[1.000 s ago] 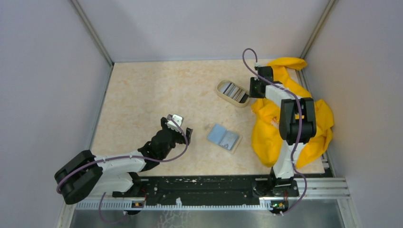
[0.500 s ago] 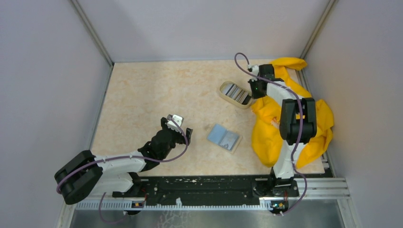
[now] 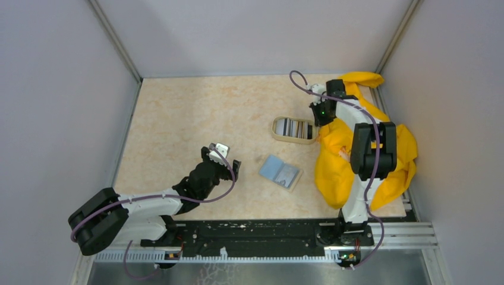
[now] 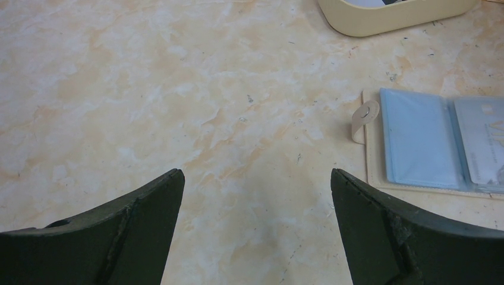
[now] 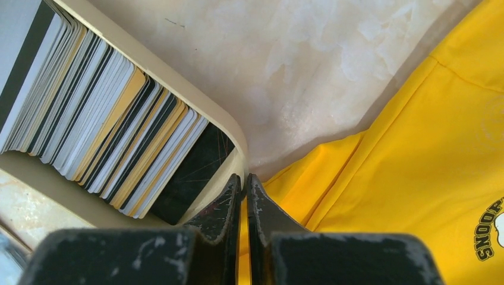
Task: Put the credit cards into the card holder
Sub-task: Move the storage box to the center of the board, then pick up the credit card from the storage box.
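The credit cards (image 3: 294,128) stand edge-on as a striped stack (image 5: 89,107) in an oval beige dish (image 3: 276,126). The card holder (image 3: 279,171) lies open on the table, light blue inside, with a pale card in its right pocket (image 4: 481,142). My right gripper (image 3: 318,116) is shut, its tips (image 5: 243,176) pinching the rim at the dish's right end. My left gripper (image 3: 229,161) hangs open (image 4: 255,172) over bare table, left of the card holder.
A big yellow cloth (image 3: 386,154) is bunched along the right side of the table, under and behind the right arm, and touches the dish's right end (image 5: 416,148). Grey walls close in the table on three sides.
My right gripper has closed and turned. The dish has turned from slanted to level and shifted nearer. The left arm has not moved.
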You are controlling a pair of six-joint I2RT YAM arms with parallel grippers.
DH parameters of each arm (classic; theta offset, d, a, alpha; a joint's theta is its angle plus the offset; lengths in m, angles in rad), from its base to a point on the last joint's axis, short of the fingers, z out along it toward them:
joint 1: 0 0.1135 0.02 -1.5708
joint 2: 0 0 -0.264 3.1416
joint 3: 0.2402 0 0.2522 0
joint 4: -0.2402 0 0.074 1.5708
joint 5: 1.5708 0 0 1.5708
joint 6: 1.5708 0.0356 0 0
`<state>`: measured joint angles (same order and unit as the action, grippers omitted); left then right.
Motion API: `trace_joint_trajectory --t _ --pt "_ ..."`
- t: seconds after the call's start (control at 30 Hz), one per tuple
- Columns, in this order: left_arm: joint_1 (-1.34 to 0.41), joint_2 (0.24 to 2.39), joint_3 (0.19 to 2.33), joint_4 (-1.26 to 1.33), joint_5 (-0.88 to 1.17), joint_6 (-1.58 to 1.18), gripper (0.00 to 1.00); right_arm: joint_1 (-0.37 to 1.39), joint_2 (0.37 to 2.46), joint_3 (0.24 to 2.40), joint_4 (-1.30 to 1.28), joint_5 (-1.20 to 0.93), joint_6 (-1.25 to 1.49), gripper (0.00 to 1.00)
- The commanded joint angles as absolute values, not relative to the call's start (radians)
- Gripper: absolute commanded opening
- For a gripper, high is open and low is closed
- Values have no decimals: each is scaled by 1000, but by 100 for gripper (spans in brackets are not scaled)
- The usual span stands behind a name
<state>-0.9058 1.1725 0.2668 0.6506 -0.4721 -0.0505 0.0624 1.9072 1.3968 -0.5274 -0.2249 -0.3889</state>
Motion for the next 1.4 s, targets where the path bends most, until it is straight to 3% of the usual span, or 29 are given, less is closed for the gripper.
trace_joint_trajectory --t 0.0,0.07,0.2,0.37,0.47,0.57,1.0,1.37 --pt "-904 1175 284 663 -472 -37 98 57 1908 1447 -565 -247 -453 0" --pt "-904 1175 284 663 -472 -36 98 57 1887 1444 -543 -220 -444 9" --pt "-904 1178 285 662 -472 -36 98 57 1777 1394 -482 -286 -443 43" --pt "-904 1186 292 657 -470 -35 98 52 1681 1319 -415 -501 -385 64" --pt "-904 1189 295 655 -471 -35 98 43 1703 1312 -401 -670 -290 65" --pt "-904 1184 291 656 -472 -37 98 39 1731 1302 -378 -708 -217 67" --pt "-904 1191 294 655 -471 -34 99 7 1690 1141 -204 -533 167 68" --pt "-904 1192 296 655 -472 -35 99 7 1757 1127 -167 -442 296 67"
